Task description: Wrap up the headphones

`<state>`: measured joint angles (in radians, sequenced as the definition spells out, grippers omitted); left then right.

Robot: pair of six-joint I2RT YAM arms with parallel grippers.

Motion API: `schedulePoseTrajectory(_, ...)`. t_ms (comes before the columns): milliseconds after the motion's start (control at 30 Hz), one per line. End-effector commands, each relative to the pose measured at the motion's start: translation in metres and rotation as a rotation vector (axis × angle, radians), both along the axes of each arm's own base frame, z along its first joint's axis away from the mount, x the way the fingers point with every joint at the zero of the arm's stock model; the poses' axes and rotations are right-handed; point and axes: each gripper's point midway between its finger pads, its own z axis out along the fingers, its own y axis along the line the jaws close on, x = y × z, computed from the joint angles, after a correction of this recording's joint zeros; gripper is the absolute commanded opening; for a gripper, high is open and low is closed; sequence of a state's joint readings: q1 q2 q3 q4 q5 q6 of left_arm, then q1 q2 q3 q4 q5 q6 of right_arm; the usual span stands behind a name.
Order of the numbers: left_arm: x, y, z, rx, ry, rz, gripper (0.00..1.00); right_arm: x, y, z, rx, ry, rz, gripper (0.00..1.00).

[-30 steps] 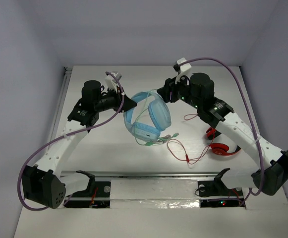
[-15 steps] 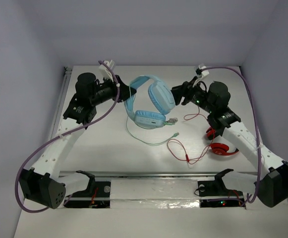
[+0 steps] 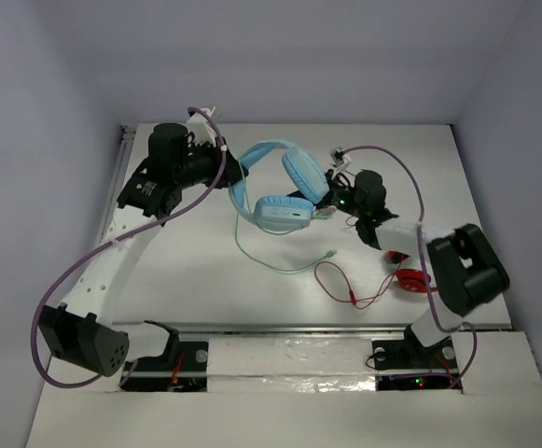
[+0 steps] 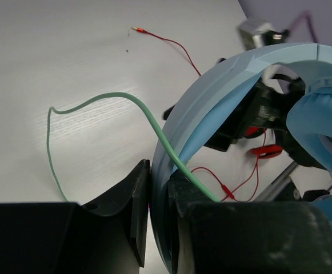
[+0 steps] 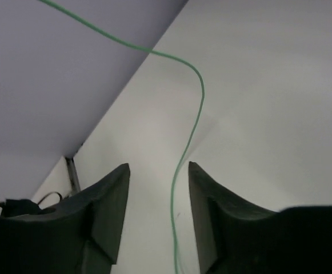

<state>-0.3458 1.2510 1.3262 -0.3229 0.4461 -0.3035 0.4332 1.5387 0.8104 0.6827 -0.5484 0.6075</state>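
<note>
Top external view: the white table [image 3: 187,280] filled most of the frame, and we saw both arms reaching toward its middle. The left arm [image 3: 126,247] ran up the left side and bent in at the wrist. The right arm [image 3: 457,271] was folded low, its forearm stretched leftward.

The headphones [image 3: 283,213] hung near the table centre between the two wrists. The headband arched up and back, one ear cup faced the camera, and the other was tilted behind it. The lower cup was clear of the table.

The red headphones [image 3: 412,280] lay on the table just beside the right arm, well apart from the blue pair. Their red cable [image 3: 345,285] looped loosely toward the near edge.

The green cable [image 3: 252,254] dropped from the headphones and curved across the table, with the plug end lying free near the red cable.

In the left wrist view, the left gripper [image 4: 159,191] was clamped on the headband edge with both fingers tight against it. The green cable [image 4: 126,98] trailed over the right finger.

In the right wrist view, the right gripper [image 5: 157,194] had its fingers apart. The green cable [image 5: 197,97] ran through the gap without touching either one.
</note>
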Motion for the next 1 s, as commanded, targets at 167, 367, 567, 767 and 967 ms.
schedulePoseTrajectory(167,-0.038,-0.036,0.055,-0.110,-0.053,-0.227,0.00,0.024,0.047,0.027,0.165,-0.163,0.243,0.69)
schedulePoseTrajectory(367,-0.060,-0.050,0.046,-0.100,-0.011,-0.327,0.00,0.030,0.085,0.015,0.173,-0.178,0.317,0.74)
schedulePoseTrajectory(567,-0.084,-0.060,0.052,-0.117,0.009,-0.419,0.00,0.047,0.105,0.005,0.119,-0.193,0.250,0.76)
schedulePoseTrajectory(767,-0.093,-0.059,0.057,-0.127,0.017,-0.438,0.00,0.041,0.108,0.005,0.139,-0.208,0.262,0.73)
schedulePoseTrajectory(967,-0.105,-0.057,0.076,-0.144,0.002,-0.470,0.00,0.047,0.103,-0.004,0.079,-0.231,0.215,0.74)
